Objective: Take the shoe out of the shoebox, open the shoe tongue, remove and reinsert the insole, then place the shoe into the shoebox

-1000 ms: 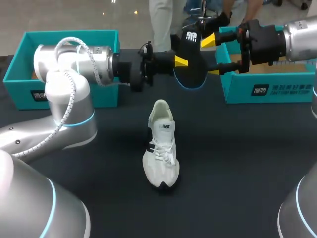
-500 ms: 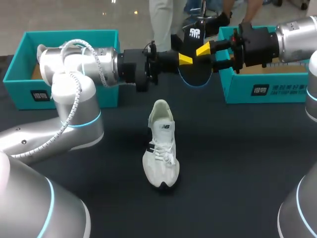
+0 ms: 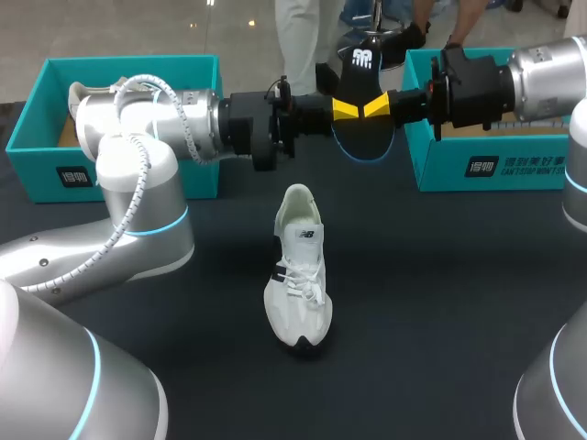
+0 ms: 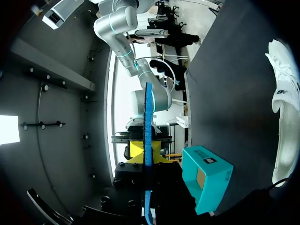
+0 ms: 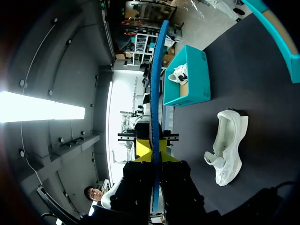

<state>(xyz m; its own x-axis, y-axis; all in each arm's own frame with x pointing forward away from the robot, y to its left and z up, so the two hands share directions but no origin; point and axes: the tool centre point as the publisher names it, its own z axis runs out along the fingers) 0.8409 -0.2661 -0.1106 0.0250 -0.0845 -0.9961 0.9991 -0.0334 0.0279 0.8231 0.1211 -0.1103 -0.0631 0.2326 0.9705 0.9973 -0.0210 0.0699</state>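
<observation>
Far left on the surface (image 3: 440,302), left box (image 3: 128,69). Nearer the middle, shoe (image 3: 298,275) out and standing on its sole. Beyond it, in the air, left pincer (image 3: 344,110) clamped on the insole (image 3: 364,139), right pincer (image 3: 378,108) clamped from the opposite side. Far right, right box (image 3: 495,165). Seemingly halfway: insole out, reinserting and boxing left.

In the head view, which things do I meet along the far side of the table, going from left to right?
left shoebox → left pincer → right pincer → right shoebox. The black insole, held by both pincers, overlaps them, so I leave it out.
</observation>
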